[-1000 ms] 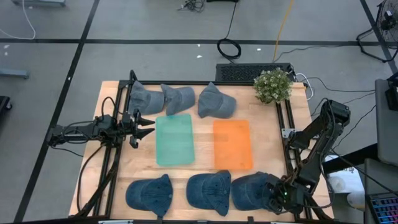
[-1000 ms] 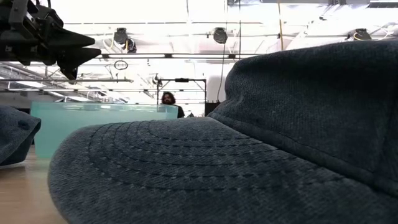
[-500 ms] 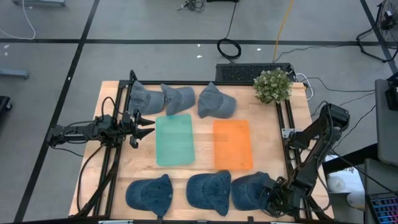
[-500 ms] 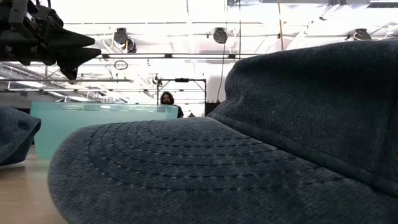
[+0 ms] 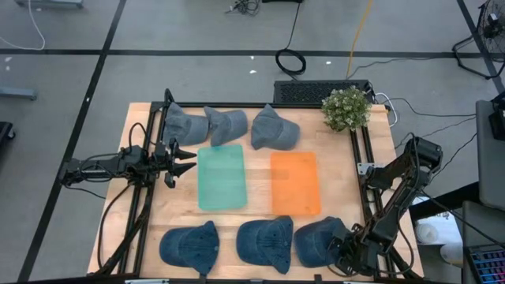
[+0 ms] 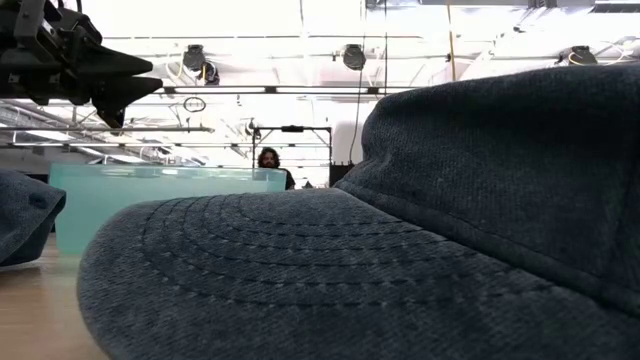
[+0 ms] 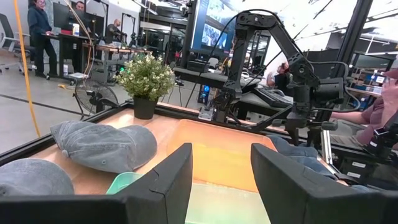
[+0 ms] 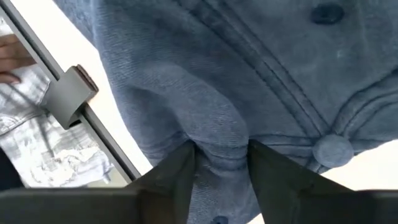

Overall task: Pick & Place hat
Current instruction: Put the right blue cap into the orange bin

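We see right gripper (image 8: 217,163) pinching near-right hat (image 5: 317,242) fabric, not lifted; both trays (image 5: 222,177) empty; left gripper (image 5: 186,154) spread, idle.

The right gripper (image 5: 344,251) is set on the nearest hat (image 5: 317,241); five other hats (image 5: 265,243) lie on the table.

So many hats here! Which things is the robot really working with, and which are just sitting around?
In the job:
- right hand, pinching the dark blue hat
- green tray
- orange tray
- other hats in the two rows

Just lying about:
- potted plant
- left hand, waiting open
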